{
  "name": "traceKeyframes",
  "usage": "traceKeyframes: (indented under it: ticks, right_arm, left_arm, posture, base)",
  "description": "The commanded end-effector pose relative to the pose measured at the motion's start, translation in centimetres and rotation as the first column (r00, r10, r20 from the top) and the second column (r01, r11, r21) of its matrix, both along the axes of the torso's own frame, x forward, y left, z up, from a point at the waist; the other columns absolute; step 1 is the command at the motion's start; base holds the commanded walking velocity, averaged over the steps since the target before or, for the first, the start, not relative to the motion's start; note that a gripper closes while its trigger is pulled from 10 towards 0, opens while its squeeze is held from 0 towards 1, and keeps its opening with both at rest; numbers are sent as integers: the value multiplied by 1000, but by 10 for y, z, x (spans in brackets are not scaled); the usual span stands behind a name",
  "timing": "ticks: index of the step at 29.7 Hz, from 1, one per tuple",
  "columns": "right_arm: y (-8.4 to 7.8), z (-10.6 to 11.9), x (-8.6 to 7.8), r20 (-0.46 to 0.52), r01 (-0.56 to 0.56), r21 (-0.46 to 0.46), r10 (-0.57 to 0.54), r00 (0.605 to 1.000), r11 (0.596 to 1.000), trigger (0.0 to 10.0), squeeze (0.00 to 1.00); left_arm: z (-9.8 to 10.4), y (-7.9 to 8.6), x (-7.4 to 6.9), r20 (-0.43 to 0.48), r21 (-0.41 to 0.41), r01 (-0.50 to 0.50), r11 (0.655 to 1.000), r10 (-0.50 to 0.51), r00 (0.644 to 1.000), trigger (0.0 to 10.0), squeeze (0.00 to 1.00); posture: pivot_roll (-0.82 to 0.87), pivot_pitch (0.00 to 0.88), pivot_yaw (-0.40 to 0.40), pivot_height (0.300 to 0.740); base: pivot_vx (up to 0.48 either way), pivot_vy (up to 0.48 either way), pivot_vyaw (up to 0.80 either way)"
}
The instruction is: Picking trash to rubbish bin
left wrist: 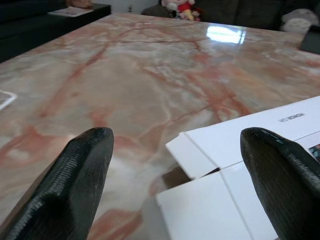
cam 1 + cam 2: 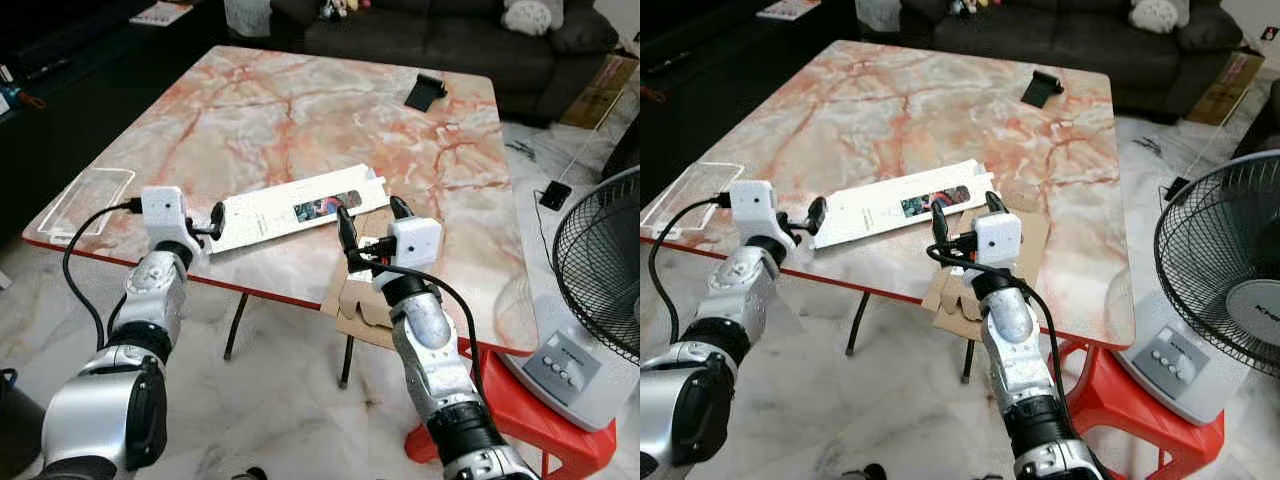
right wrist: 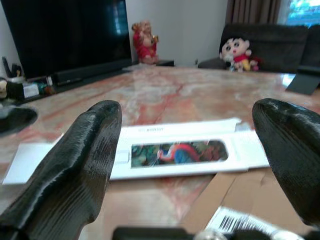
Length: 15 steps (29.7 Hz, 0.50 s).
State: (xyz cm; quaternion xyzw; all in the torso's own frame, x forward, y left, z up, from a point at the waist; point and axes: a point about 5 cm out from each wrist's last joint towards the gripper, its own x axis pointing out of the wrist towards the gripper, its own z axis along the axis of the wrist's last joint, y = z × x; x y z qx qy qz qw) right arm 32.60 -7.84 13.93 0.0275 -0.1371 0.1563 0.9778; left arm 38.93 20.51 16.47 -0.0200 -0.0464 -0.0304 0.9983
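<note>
Left hand (image 2: 212, 222), open and empty, sits at the white box's (image 2: 290, 208) left end. The box lies lengthwise near the table (image 2: 300, 110) edge toward the right hand (image 2: 372, 222), also open, empty, over cardboard (image 2: 372, 262).

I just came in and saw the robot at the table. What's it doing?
The robot is reaching both arms over a marble table to clear trash. Its left gripper is open at one end of a flattened white box. Its right gripper is open too, over a piece of brown cardboard that hangs off the table's near edge. Nothing is picked up yet.
</note>
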Motion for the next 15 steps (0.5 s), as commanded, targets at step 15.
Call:
traceKeyframes:
  ticks: [15]
  right_arm:
    - [7,-1,-12,-14,-34,-2,34,999,999,10000,0]
  left_arm:
    - [-8,22,-2,-92,-157,-21,987,7,996,10000,0]
  posture:
    - [-137,172,-44,740]
  base:
    - [0,0,0]
